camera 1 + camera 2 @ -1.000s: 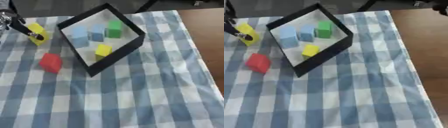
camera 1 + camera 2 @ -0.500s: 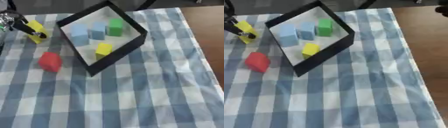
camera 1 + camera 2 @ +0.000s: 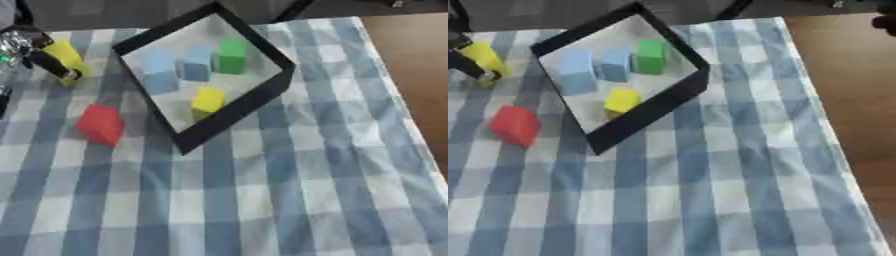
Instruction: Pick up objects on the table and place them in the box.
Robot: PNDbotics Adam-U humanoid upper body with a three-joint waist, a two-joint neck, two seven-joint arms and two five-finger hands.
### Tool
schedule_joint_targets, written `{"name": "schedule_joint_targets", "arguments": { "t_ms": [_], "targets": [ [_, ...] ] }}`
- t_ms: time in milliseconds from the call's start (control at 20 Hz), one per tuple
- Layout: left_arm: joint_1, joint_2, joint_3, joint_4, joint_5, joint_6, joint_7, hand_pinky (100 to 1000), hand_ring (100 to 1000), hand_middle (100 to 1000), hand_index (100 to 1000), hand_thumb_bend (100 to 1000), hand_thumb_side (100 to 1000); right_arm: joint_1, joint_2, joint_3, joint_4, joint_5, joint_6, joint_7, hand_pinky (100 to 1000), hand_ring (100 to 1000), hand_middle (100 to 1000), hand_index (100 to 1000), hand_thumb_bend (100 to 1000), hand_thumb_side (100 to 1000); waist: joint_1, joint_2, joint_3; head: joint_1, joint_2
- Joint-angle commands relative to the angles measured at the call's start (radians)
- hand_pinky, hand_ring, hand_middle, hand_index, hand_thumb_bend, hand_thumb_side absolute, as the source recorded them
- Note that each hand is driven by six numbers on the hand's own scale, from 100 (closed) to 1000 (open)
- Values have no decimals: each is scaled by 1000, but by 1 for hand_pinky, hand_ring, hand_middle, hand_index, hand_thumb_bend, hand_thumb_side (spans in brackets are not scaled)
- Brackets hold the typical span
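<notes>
My left hand (image 3: 24, 50) is at the far left of the table, its fingers curled round a yellow block (image 3: 65, 54), with one black finger (image 3: 54, 66) lying across the block's front. A red block (image 3: 101, 125) lies on the checked cloth, left of the box. The black-walled box (image 3: 236, 115) stands askew at the back middle. On its white floor are two light blue blocks (image 3: 159, 74), a green block (image 3: 232, 56) and a small yellow block (image 3: 207, 100). A dark bit of my right hand (image 3: 884, 21) shows at the upper right edge.
The blue and white checked cloth (image 3: 262, 200) covers the table. Its right edge borders a brown wooden surface (image 3: 411, 65). Dark shapes stand beyond the table's far edge.
My left hand has shifted the yellow block slightly to the left. The red block and the box stay where they were.
</notes>
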Motion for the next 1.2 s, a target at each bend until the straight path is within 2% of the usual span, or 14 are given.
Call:
{"name": "schedule_joint_targets", "arguments": {
  "t_ms": [50,350,600,950,1200],
  "targets": [
    [-19,23,6,-10,4,7,19,774,757,671,768,208,120,-6,-26,-13,-7,6,0,-2,894,761,695,743,100,548,8,-5,-1,3,-5],
    [-33,26,8,-51,30,16,41,755,741,649,746,122,100,1,-29,-13,-5,12,-3,-2,895,762,696,744,100,544,6,-14,3,-1,4],
    [-56,39,-12,-149,57,-9,37,748,729,635,735,100,100,4,-34,-15,-5,11,-8,-3,895,762,695,744,100,539,4,-23,5,-6,12],
    [-89,10,-73,-331,100,-71,15,726,708,619,723,100,100,-3,-38,-13,-6,2,-12,0,895,762,696,745,100,534,-2,-37,7,-21,20],
    [-98,-31,-139,-404,167,-185,-14,724,705,621,713,107,100,-11,-36,-7,-6,-5,-12,6,895,762,697,745,100,532,-3,-44,3,-20,19]
  ]
}}
